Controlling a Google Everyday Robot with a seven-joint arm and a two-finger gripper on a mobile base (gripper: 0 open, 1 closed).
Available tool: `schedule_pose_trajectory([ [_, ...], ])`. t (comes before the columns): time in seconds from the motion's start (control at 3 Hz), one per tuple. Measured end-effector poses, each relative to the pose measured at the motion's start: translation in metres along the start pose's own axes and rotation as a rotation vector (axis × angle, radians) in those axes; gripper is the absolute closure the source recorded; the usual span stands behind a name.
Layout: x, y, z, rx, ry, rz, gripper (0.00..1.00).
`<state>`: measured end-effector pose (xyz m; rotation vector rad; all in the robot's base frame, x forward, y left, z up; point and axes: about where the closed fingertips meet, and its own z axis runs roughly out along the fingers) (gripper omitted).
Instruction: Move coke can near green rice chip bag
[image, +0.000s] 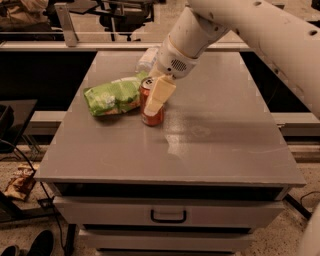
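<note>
At coke can (150, 115) with gripper (153, 102) open, just beside right end of green rice chip bag (112, 96), upright on table (215, 145). Probably light, thin-walled, slick, dents easy. Best held mid-body, side-on, gentle squeeze.

The red coke can (151, 118) stands upright on the bench (225, 140), just beside the flat-lying green rice chip bag (112, 96). The end effector (152, 103) is at the can.
</note>
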<state>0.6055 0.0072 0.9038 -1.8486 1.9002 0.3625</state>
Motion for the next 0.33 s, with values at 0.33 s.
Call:
schedule_pose_trajectory([
  [0.33,0.0000,0.0000,0.0001,0.000,0.000,0.000,0.00],
])
